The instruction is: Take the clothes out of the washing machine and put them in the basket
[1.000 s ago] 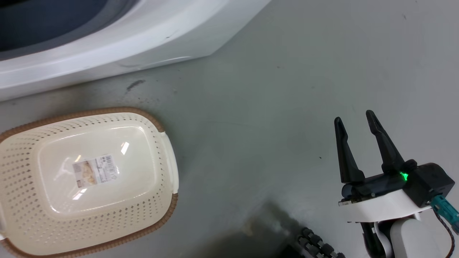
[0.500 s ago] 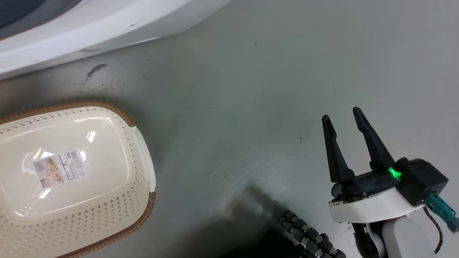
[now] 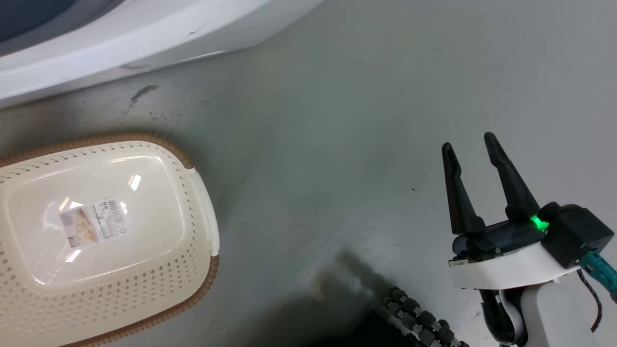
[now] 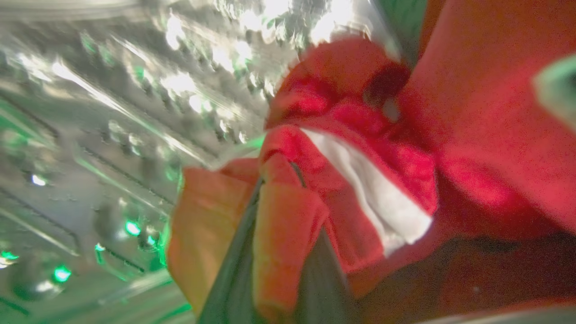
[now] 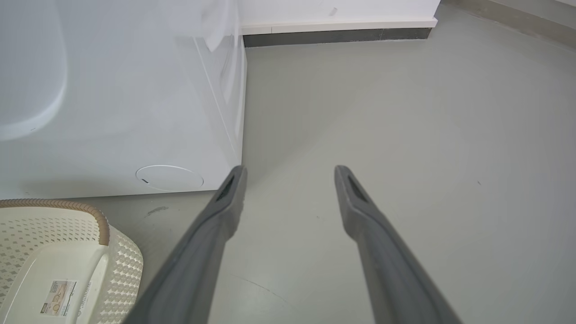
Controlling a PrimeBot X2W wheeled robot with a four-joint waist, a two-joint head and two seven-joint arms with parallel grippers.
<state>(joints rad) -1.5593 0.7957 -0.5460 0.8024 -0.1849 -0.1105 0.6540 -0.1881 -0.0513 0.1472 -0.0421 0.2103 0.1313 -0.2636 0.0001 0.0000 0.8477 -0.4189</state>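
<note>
Head view: the whole picture sits slightly further right than half a second ago (a move of the camera, not of the things). The basket [image 3: 202,284] keeps its place beside the dark scuff mark [image 3: 143,92] on the grey floor [image 3: 337,144]. It stands open side up at the lower left, partly cut off by the frame edge. Its long axis runs roughly left to right, and its white handle [image 3: 206,212] points right. A label [image 3: 94,229] lies on its inner bottom. The washing machine [image 3: 120,43] crosses the upper left corner. The right gripper [image 3: 467,141] is at the lower right, fingers spread and pointing up the frame, with nothing between them.

Left wrist view: blurred. The left gripper [image 4: 279,173] rises from the bottom centre, pinched on a fold of the clothes [image 4: 360,135]. These are red, with a strip of white trim [image 4: 369,198] at centre. They lie inside the shiny perforated drum [image 4: 135,112], which covers the left and top.

Right wrist view: the right gripper's two grey fingers stand well apart over bare floor. The machine's white front is at the upper left, and the basket is in the lower left corner.
</note>
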